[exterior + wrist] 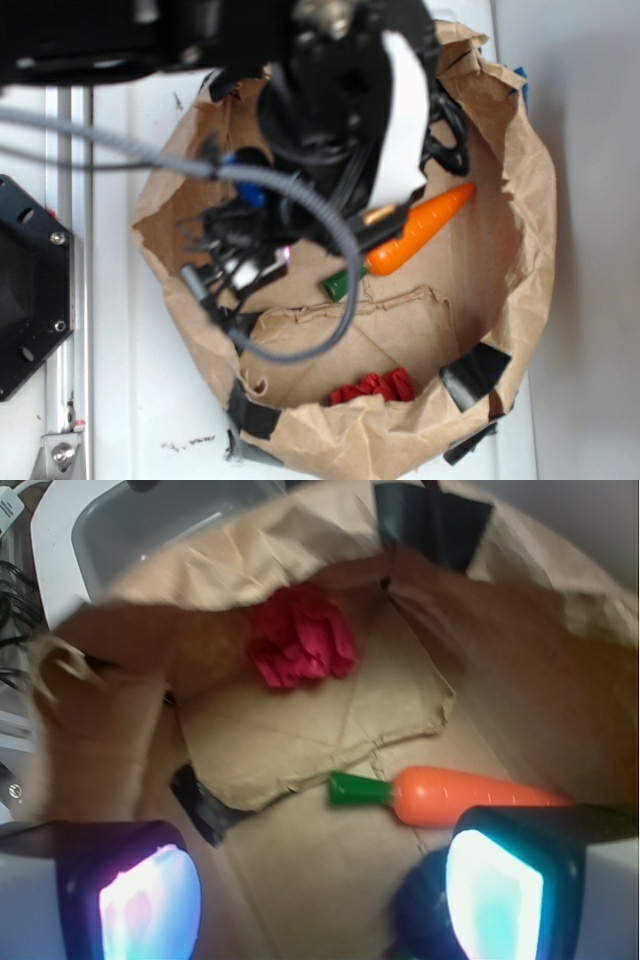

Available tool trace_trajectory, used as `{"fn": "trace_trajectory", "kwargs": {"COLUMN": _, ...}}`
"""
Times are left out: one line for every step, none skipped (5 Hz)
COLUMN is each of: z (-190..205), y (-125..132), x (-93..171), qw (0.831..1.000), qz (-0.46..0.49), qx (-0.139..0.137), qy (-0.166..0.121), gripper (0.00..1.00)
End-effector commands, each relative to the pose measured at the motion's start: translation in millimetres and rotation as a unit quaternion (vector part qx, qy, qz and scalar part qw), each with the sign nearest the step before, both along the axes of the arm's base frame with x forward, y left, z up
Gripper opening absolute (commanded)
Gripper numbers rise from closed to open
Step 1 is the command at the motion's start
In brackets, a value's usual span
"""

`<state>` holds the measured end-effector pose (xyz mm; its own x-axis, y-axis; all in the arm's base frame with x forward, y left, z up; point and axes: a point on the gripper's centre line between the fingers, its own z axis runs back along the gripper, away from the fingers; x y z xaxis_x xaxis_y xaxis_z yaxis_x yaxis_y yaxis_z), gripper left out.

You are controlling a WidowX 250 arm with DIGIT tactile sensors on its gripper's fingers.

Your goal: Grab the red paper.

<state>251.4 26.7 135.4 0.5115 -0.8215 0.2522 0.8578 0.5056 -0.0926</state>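
The fingers (320,895) stand apart and empty, low in the wrist view, above the floor of the bag (330,870). Just beyond them lies the carrot (450,795), green top pointing left. Farther in, the red paper (300,637) rests against the bag's far wall, well apart from the fingers.

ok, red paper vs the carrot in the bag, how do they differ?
The red paper is a crumpled, bumpy wad; the carrot is smooth and tapered. The paper is all red and compact; the carrot is orange with a green top and clearly longer. The paper sits against the bag wall; the carrot lies mid-floor. Both rest inside the brown paper bag.
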Motion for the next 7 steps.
{"fn": "trace_trajectory", "kwargs": {"z": -11.0, "y": -2.8, "x": 17.1, "qw": 0.996, "qz": -0.057, "qx": -0.006, "qy": -0.062, "gripper": 1.0}}
{"fn": "trace_trajectory", "kwargs": {"z": -27.8, "y": -21.3, "x": 28.9, "qw": 0.993, "qz": -0.089, "qx": 0.005, "qy": -0.081, "gripper": 1.0}}
{"fn": "trace_trajectory", "kwargs": {"z": -37.6, "y": -36.5, "x": 39.3, "qw": 0.99, "qz": -0.109, "qx": 0.006, "qy": -0.089, "gripper": 1.0}}
{"fn": "trace_trajectory", "kwargs": {"z": -47.3, "y": -67.6, "x": 34.8, "qw": 0.988, "qz": -0.127, "qx": -0.018, "qy": -0.084, "gripper": 1.0}}
{"fn": "trace_trajectory", "kwargs": {"z": -49.0, "y": -80.9, "x": 19.0, "qw": 0.984, "qz": -0.154, "qx": -0.044, "qy": -0.072, "gripper": 1.0}}
{"fn": "trace_trajectory", "kwargs": {"z": -47.7, "y": -85.7, "x": 3.5, "qw": 0.982, "qz": -0.171, "qx": -0.043, "qy": -0.061, "gripper": 1.0}}
{"fn": "trace_trajectory", "kwargs": {"z": -47.7, "y": -85.7, "x": 3.5, "qw": 0.982, "qz": -0.171, "qx": -0.043, "qy": -0.061, "gripper": 1.0}}
